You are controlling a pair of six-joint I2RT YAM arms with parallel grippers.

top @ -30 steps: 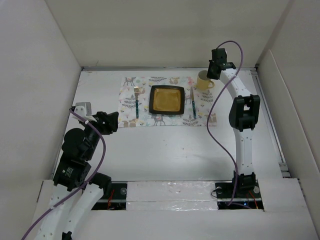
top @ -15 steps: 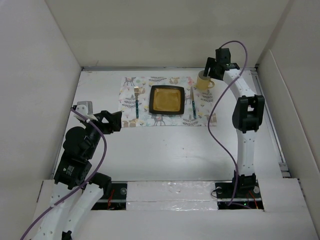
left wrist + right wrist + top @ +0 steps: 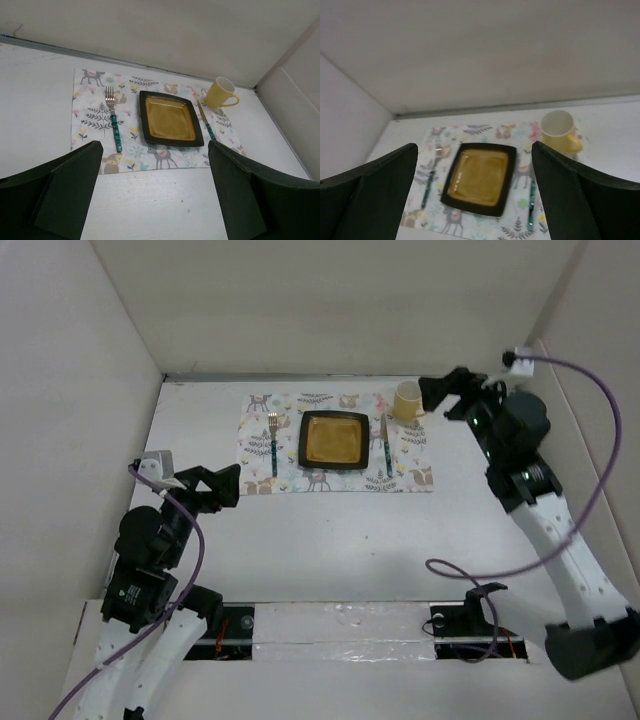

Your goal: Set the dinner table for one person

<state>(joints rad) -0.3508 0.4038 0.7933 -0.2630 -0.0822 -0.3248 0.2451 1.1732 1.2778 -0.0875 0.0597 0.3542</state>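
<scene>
Upper right of the frame, the wide, empty right gripper [image 3: 432,392] hangs just right of the yellow mug [image 3: 407,400], seemingly apart, while the left gripper [image 3: 231,486], also wide, sits far off.

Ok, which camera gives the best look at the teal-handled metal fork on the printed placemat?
Left wrist: the teal-handled metal fork is sharp, tines and handle distinct, left of the dark square plate. Top external shows it whole but tiny. Right wrist shows it blurred and dim.

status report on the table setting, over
Left gripper jaws open, right gripper jaws open, both empty. Table set: mat, fork, plate, knife, mug. Nothing blocking.
</scene>
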